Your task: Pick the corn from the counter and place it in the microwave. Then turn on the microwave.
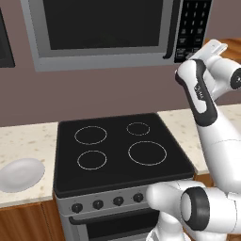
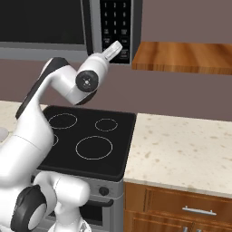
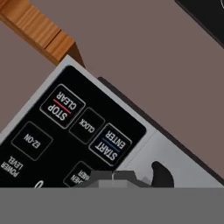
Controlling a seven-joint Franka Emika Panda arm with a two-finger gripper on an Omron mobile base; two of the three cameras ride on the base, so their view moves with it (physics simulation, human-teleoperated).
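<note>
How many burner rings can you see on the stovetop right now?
4 on the stovetop: back left, back right, front left, front right. In the right base view the arm partly covers the front-left ring.

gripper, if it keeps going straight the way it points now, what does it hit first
Most likely the microwave keypad panel. The shut gripper points at its bottom rows, and the hand view shows the START/ENTER button just ahead of its tips. The remaining gap is hard to judge.
</note>
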